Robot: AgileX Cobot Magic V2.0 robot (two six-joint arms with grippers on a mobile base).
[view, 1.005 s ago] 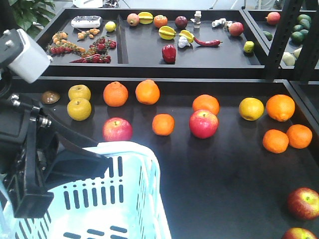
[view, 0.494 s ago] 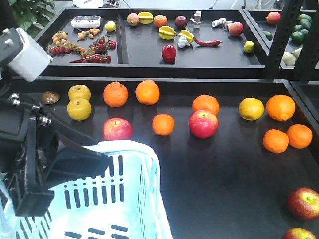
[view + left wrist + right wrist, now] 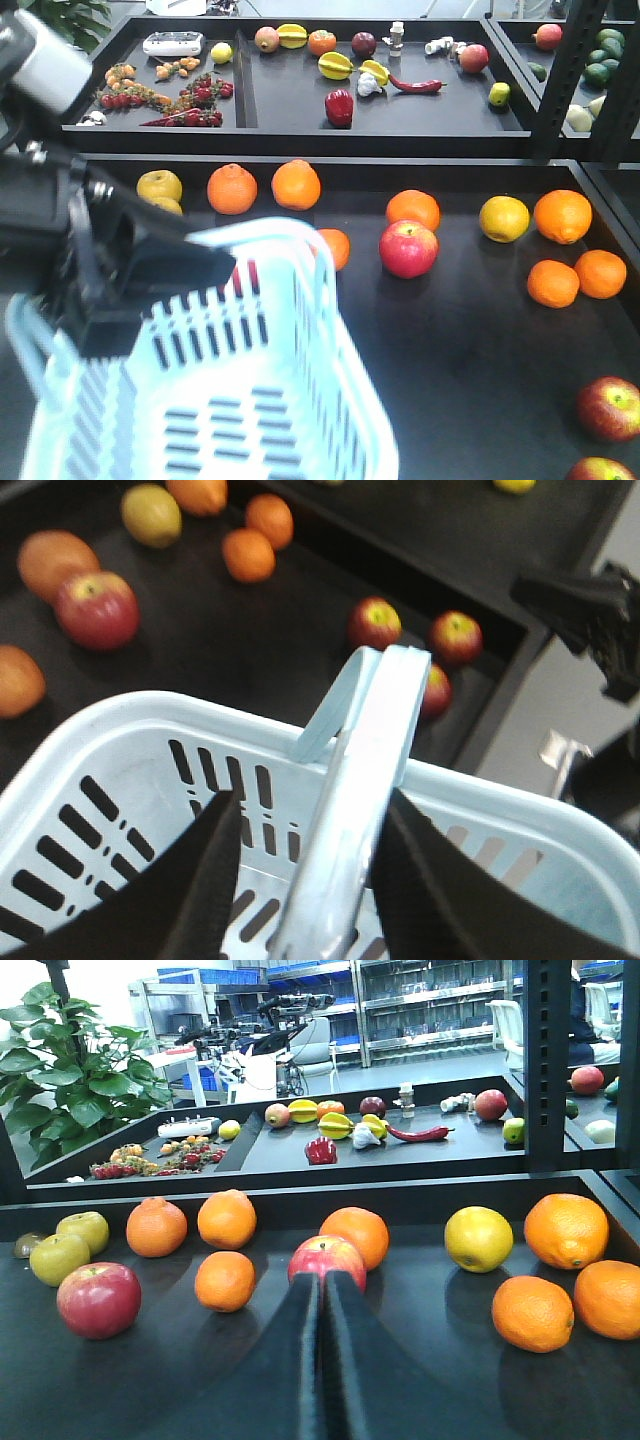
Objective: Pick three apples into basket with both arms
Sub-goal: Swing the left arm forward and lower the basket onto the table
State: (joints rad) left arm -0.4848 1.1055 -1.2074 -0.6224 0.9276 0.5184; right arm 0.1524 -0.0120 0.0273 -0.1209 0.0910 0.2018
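The pale blue basket fills the lower left of the front view, lifted and tilted. My left gripper is shut on its loop handle, which runs between the two black fingers. Three dark red apples lie beyond the basket's far rim in the left wrist view. Two of them show at the front view's lower right. My right gripper is shut on nothing, low over the black table and pointing at a pinkish-red apple.
Oranges, yellow fruit and a brighter pinkish-red apple are scattered over the black table. A raised back tray holds small toy foods. A black rack post stands at the right.
The basket has risen and swung up and forward with my left arm. It now covers the left pinkish apple and part of a small orange. The fruit has not moved.
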